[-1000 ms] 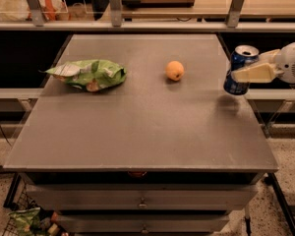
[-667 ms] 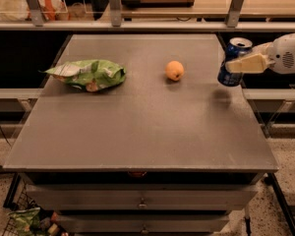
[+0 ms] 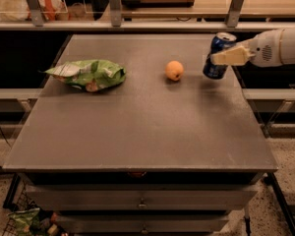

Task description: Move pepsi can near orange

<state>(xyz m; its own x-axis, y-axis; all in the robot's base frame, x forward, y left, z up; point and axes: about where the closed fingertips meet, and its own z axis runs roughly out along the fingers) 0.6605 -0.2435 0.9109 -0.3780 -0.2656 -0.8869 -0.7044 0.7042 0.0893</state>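
The pepsi can (image 3: 215, 69), dark blue with a silver top rim, is tilted and held at the right side of the grey table, just above the tabletop. My gripper (image 3: 221, 57) comes in from the right edge and is shut on the can; one pale finger (image 3: 232, 56) lies across its side. The orange (image 3: 174, 70), a small round fruit, rests on the table a short way left of the can, apart from it.
A wide green snack bag (image 3: 90, 74) lies on the left part of the grey table (image 3: 142, 132). Rails and a shelf with items run behind the far edge. Drawers sit below the front edge. A basket (image 3: 29, 220) stands on the floor at lower left.
My gripper has carried the can leftward and farther back along the right side, closer to the orange. The orange and the bag have not moved.
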